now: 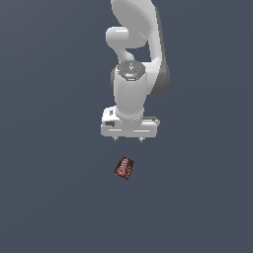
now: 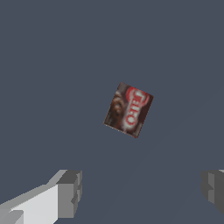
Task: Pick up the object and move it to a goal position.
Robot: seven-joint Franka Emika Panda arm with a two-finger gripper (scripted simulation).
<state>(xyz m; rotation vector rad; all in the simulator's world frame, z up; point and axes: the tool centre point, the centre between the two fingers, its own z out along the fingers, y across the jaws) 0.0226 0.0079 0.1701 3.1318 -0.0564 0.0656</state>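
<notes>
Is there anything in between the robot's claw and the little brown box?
Nothing. In the exterior view only bare grey floor separates the open gripper from the box. The wrist view shows the same bare stretch.

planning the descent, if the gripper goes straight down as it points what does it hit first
Probably the bare floor: the open gripper points down, and the box lies off its centre line, though depth is unclear.

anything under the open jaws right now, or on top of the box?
Nothing between them: the gripper is open over bare floor. The box lies apart, label up, nothing on top. Its underside is hidden.
</notes>
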